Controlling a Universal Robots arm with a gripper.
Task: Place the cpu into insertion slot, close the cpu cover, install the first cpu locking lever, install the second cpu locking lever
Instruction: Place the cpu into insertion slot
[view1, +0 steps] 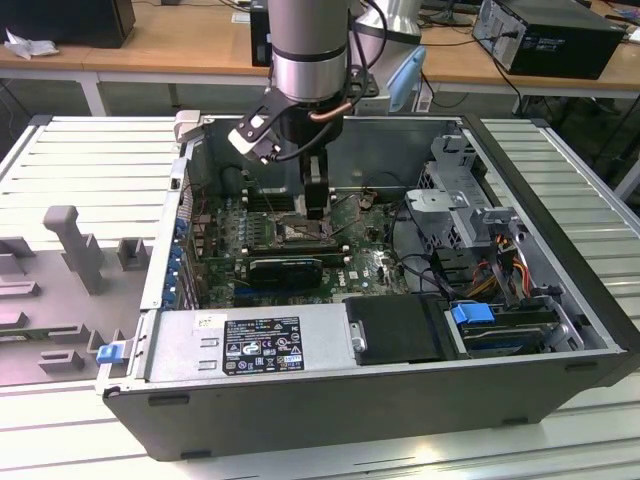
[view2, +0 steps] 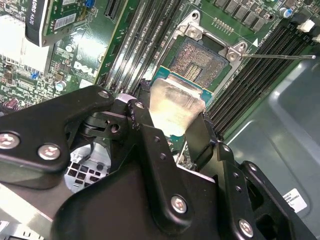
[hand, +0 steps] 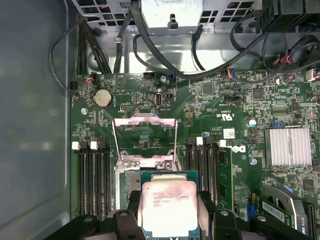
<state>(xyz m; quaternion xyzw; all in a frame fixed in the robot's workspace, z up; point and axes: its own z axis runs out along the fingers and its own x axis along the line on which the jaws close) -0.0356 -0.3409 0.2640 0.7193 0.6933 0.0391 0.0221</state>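
Note:
In both wrist views my gripper (view2: 172, 125) (hand: 169, 214) is shut on the cpu (view2: 176, 100) (hand: 169, 205), a flat square chip with a silver-grey top, one black finger on each of two opposite edges. The chip hangs above the near part of the insertion slot (view2: 197, 60) (hand: 129, 187), whose brownish pin field shows beyond it. The cpu cover (hand: 145, 142), a thin silver frame, stands swung open on the far side of the slot. A thin metal locking lever (view2: 280, 56) sticks out sideways. In the exterior view the gripper (view1: 317, 208) reaches down into the open computer case just over the slot (view1: 305, 233).
Long black memory slots (hand: 95, 180) (hand: 202, 170) flank the socket on both sides. A finned silver heatsink (hand: 291, 146) and an expansion card (view1: 285, 268) sit nearby. Cables (hand: 165, 55) and a drive cage (view1: 455, 195) crowd the case, with the power supply (view1: 260, 345) along its front.

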